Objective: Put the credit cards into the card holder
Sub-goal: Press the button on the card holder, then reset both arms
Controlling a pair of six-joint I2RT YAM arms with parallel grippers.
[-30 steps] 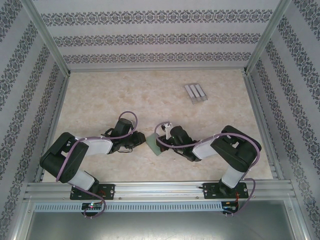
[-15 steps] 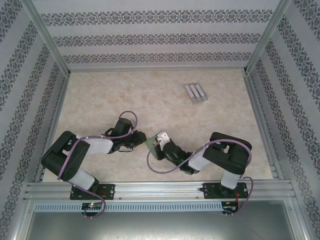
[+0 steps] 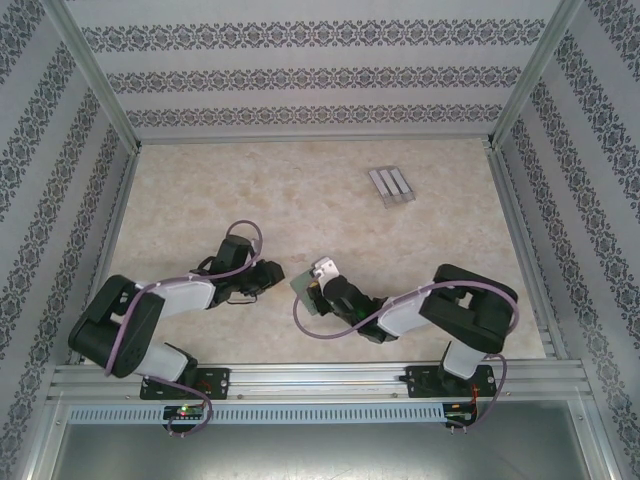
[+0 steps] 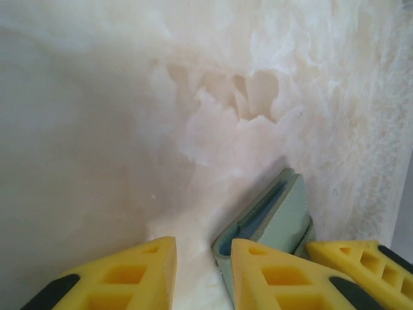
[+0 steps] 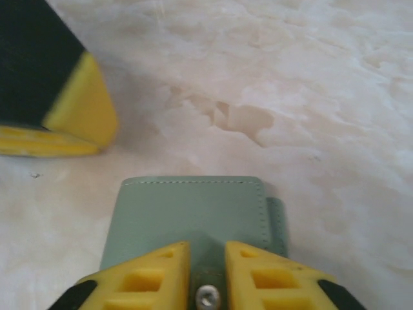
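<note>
Between the two arms, toward the near edge of the worktop: this is where you have the card holder, well apart from the pale ribbed stand on the far side.
Card holder: grey-green. It turns its flat outer face to the right wrist camera. From the left wrist you see it edge-on, tipped up rather than lying flat, with its mouth slightly ajar toward the left arm. That pose probably leaves the pockets reachable from the left.
Blue strip: it sits inside the ajar mouth. You cannot tell whether it is a card or lining.
Right gripper: the fingers are almost pressed together, leaving a slim slot over the wallet's near edge. A strip of green shows in that slot. You cannot tell whether it pinches the wallet or merely straddles it. Its place suggests it is there to steady the wallet from the back.
Left gripper: it is spread a little, with bare worktop between the fingers and nothing held. One finger sits just beside the wallet's open edge, and contact there is unclear. It looks placed to catch a flap and keep the mouth open.
Credit cards: treat them as not confirmed inside.
Risk: if the right gripper lets go, the tipped wallet may fall shut.
</note>
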